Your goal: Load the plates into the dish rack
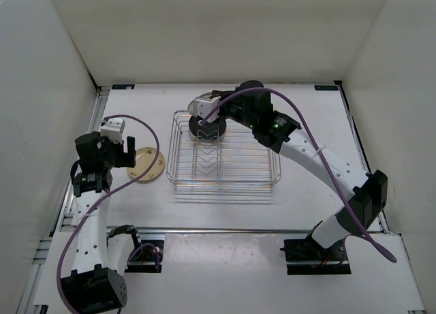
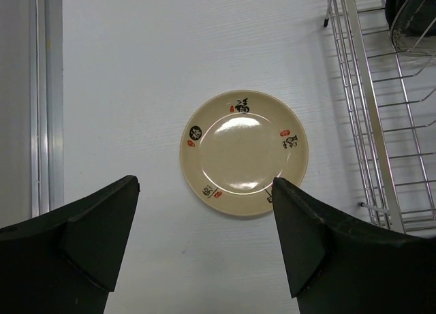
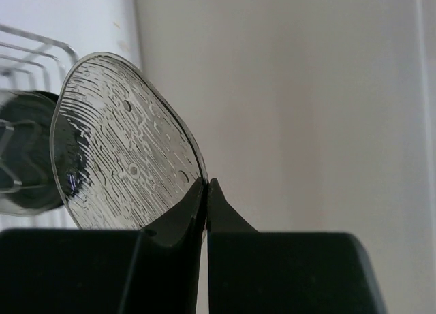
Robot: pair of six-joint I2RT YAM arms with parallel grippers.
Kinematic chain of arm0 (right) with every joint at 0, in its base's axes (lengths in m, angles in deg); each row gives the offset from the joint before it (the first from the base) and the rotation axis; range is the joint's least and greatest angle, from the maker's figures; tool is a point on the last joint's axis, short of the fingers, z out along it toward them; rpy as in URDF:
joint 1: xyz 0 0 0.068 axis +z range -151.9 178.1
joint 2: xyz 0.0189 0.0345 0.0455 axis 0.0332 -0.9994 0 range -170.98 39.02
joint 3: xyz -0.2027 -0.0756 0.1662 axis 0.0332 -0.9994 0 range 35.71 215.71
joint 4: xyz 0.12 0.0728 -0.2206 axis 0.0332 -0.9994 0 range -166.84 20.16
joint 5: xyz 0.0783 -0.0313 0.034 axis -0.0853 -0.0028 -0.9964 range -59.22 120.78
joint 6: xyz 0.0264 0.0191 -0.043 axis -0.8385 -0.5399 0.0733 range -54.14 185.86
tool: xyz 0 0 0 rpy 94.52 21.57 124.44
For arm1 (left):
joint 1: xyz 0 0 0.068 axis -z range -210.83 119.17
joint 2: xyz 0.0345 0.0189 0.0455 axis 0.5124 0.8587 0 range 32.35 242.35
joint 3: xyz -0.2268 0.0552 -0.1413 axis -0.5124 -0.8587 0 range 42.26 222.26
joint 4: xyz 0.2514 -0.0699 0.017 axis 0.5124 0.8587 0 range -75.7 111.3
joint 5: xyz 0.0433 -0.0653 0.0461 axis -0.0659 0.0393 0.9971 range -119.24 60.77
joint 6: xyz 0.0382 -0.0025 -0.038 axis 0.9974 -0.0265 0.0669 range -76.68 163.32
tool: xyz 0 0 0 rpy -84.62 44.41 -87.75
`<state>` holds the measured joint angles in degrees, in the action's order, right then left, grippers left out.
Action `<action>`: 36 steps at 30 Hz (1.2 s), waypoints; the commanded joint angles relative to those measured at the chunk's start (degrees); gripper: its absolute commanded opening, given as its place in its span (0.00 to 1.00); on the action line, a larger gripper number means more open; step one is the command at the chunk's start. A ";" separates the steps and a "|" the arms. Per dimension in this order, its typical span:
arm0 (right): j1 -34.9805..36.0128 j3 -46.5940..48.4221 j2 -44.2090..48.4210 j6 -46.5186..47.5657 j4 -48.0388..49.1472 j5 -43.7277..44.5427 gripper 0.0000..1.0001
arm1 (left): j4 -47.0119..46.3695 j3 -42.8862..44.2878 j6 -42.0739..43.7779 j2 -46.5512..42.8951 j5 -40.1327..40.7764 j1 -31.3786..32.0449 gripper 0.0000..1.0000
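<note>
Slotting translucent plate (image 3: pixel 122 144), pinched in my right fingers (image 3: pixel 177 218), beside black plate (image 1: pixel 204 129) in dish rack (image 1: pixel 225 182); next needs upright lowering; left fingers (image 2: pixel 95 232) spread

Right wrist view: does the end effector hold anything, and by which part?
Yes. The right end effector pinches the translucent plate by its rim, at the lower edge. The left end effector is open and holds nothing.

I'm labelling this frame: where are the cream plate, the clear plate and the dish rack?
cream plate (image 2: pixel 244 152), left wrist view, its centre.
clear plate (image 3: pixel 126 150), right wrist view, its textured face.
dish rack (image 1: pixel 245 161), top external view, bare wire floor.
</note>
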<state>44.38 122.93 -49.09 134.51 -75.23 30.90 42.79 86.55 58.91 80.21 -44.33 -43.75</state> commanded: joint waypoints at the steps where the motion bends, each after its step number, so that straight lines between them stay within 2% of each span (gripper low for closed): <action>1: 1.52 3.13 1.63 -8.43 -3.92 -3.36 0.00 | 0.07 -0.35 0.05 -1.71 -0.99 -0.26 0.91; 7: 2.06 1.90 1.02 -13.18 -6.03 -5.12 0.00 | 0.07 -0.88 0.05 -2.24 -0.99 -0.26 0.94; 11: -0.04 1.90 -1.61 -15.81 -6.04 -6.35 0.00 | 0.07 -0.88 0.05 -2.77 -0.99 -1.39 0.95; 20: -3.39 4.71 -7.15 -16.34 -4.28 -6.89 0.00 | 0.07 -1.40 0.05 -3.30 -2.05 -1.93 0.95; 36: -3.39 10.51 -15.24 -18.02 -3.23 -7.50 0.00 | 0.07 -1.93 0.05 -3.82 -2.57 -2.45 0.95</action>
<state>40.97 130.80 -63.83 117.46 -81.68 24.17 42.77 85.24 58.91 77.43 -45.22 -45.77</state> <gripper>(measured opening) 0.006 0.950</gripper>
